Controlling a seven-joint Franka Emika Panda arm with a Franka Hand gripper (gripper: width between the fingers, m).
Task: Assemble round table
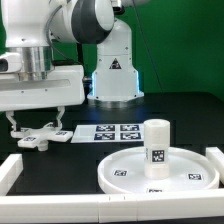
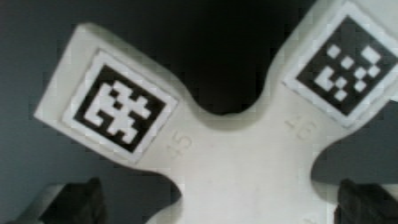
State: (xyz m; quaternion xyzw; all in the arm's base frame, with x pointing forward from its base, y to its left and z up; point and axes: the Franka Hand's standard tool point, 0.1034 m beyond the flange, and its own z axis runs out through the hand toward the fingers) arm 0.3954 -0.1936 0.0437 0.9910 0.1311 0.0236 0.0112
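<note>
The white cross-shaped foot piece (image 1: 42,137) stands on its central stub on the black table at the exterior view's left, with tags on its arms. My gripper (image 1: 38,127) is low over it, jaws open, one finger on each side. In the wrist view the foot piece (image 2: 222,150) fills the frame. The dark fingertips (image 2: 75,203) stand off its waist with gaps, so my gripper (image 2: 217,206) is not closed on it. The large rimmed round disc (image 1: 125,172) lies at the front right. The short cylindrical leg (image 1: 157,142) stands upright on the disc.
The marker board (image 1: 108,131) lies flat between the foot piece and the disc. White border rails run along the front (image 1: 60,208) and the right edge (image 1: 216,160). The robot's base (image 1: 113,75) stands at the back.
</note>
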